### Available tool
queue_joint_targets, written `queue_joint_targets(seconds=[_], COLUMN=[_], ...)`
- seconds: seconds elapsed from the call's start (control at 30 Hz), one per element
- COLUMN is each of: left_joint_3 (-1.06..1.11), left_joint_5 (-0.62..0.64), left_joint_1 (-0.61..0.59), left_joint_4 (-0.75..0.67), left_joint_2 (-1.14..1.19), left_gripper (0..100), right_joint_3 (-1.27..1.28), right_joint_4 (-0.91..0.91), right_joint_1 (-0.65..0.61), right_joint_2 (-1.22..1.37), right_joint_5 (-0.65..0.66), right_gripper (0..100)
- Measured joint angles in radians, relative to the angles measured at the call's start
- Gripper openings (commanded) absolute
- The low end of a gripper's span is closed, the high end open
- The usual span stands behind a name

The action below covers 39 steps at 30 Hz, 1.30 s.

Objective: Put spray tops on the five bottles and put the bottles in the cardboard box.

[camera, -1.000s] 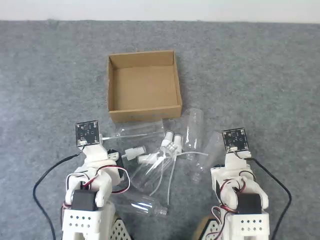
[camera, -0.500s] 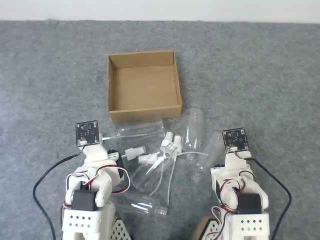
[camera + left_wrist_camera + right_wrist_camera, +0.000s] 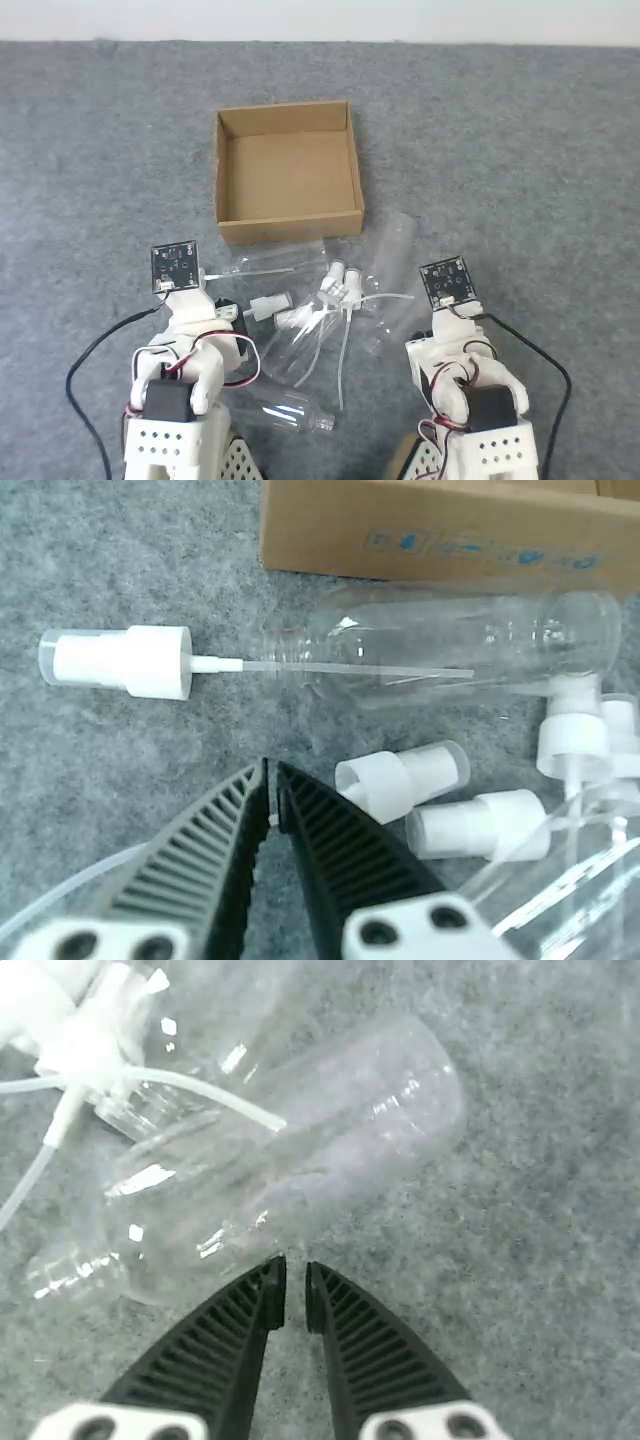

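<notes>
— What just changed?
— My right pincer [image 3: 288, 1275], pressed nearly together and empty, has swung toward mid-frame and now sits just beside a bottle [image 3: 290, 1150]. My left pincer [image 3: 270, 775] is closed and empty too.
— And the task?
— Barely begun, I'd say. Four of the spray tops [image 3: 338, 285] lie loose at centre, below the cardboard box [image 3: 290, 226].

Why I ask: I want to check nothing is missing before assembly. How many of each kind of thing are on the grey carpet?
Clear plastic bottles: 5
White spray tops with dip tubes: 5
Brown cardboard box: 1
Total: 11
</notes>
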Motion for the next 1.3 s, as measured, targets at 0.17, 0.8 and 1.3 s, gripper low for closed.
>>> queue_joint_targets(seconds=[0.17,0.8,1.3], left_joint_3=[0.000,0.000,0.000], left_joint_5=[0.000,0.000,0.000], left_joint_1=[0.000,0.000,0.000], left_joint_4=[0.000,0.000,0.000], left_joint_2=[0.000,0.000,0.000], left_gripper=[1,1,1], right_joint_3=[-0.006,-0.215,-0.397], right_joint_4=[0.000,0.000,-0.037], right_joint_1=[0.127,0.387,0.387], right_joint_2=[-0.002,-0.003,-0.012], right_joint_5=[0.000,0.000,0.124], right_gripper=[0.6,0.6,0.6])
